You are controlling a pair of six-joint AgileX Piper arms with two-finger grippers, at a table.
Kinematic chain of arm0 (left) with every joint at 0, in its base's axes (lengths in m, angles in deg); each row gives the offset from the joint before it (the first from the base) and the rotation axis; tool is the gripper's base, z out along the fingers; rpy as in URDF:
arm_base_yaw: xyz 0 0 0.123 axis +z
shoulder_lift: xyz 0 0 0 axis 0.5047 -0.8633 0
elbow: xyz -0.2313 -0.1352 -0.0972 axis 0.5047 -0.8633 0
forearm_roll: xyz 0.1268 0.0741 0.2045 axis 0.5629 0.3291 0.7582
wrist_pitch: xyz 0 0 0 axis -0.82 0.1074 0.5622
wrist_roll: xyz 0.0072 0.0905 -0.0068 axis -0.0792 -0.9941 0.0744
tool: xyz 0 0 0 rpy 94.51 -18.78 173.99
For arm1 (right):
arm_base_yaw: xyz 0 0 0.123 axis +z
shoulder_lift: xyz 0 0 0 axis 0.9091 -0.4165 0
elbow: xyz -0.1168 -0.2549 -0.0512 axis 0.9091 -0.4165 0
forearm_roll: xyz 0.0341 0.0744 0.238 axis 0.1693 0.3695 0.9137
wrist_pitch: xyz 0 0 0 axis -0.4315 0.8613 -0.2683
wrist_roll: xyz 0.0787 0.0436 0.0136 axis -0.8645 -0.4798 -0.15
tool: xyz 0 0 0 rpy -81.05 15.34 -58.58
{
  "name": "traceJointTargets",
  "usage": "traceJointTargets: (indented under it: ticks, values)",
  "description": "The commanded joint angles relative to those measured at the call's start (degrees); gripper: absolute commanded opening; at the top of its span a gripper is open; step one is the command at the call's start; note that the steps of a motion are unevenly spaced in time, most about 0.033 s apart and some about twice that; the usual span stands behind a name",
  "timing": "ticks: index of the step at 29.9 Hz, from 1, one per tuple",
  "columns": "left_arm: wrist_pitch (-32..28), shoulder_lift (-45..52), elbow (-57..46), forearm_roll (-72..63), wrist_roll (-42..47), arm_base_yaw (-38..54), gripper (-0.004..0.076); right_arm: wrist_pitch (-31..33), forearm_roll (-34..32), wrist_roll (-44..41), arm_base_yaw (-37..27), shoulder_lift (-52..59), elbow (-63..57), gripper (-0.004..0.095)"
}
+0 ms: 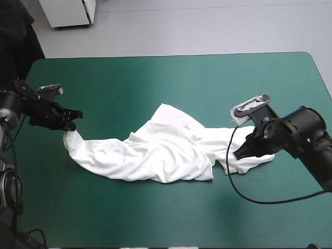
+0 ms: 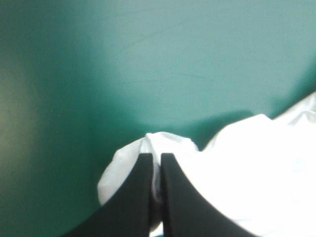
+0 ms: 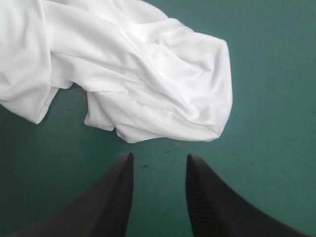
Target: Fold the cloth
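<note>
Two claws, one shirt, and only one of them has a hold. Taking 12 o'clock as the far edge of the table (image 1: pixel 155 78), the T-shirt (image 1: pixel 155 150) lies about the middle, a wrinkled white band running from 9 to 3, with a flap poking toward 12.

The left claw (image 1: pixel 71 120) is clenched on a pinch of cloth at the 9 o'clock end. A small tuft shows past its tips, and that end looks raised a little off the cover. The right claw (image 3: pixel 159 157) hangs released near the 3 o'clock end. Its fingers are apart over bare teal-green cover, with the rumpled end of the shirt just ahead and not touched.

To my eye the job in hand is getting that second grip so the shirt can be pulled out flat before any folding starts. The right claw ought to go in low and straight ahead, fingers straddling the nearest edge, and close on one clean edge rather than a bunch. That end looks doubled over, and I can't tell hem from sleeve there, so catching several layers is the likely slip.

The left claw should stay put until the right has closed, because a tug toward 9 would drag the cloth out of reach. After that, a slow, even draw apart, one toward 9 and one toward 3, should flatten it.
</note>
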Motion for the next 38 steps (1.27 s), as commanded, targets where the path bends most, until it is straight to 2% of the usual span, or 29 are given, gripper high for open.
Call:
traceJointTargets:
  ticks: [1, 6, 10, 14, 19, 29, 38]
  values:
    - [3.08, 5.87, 1.31, -5.01, -1.97, -0.79, -0.0022, 0.06, -2.09, 0.36, -0.02, -2.87, 2.11, 0.0404]
    - [3.16, 6.97, 1.45, -9.24, -3.00, -0.89, -0.0022, 0.06, -9.45, -1.37, -0.79, -6.32, 2.11, 0.0425]
    - [3.16, 6.97, 1.45, -12.43, -4.53, -0.95, -0.0022, 0.06, -9.57, -2.45, -6.69, -7.81, 2.11, 0.0425]
    - [3.16, 6.97, 1.45, -13.98, -5.08, -0.95, -0.0022, -0.16, -3.54, -2.44, -14.93, -9.09, 2.00, 0.0425]
    - [3.16, 6.97, 1.45, -15.29, -5.73, -0.95, -0.0022, -1.43, 2.44, -0.83, -20.83, -13.56, 1.91, 0.0424]
    - [3.68, 6.97, 1.45, -15.17, -5.73, -0.95, -0.0022, -3.87, 5.59, 0.00, -21.80, -26.65, 1.91, 0.0424]
    - [3.78, 7.09, 1.45, -14.80, -6.27, -1.45, -0.0022, -5.23, 5.88, 0.33, -24.78, -28.90, 1.91, 0.0424]
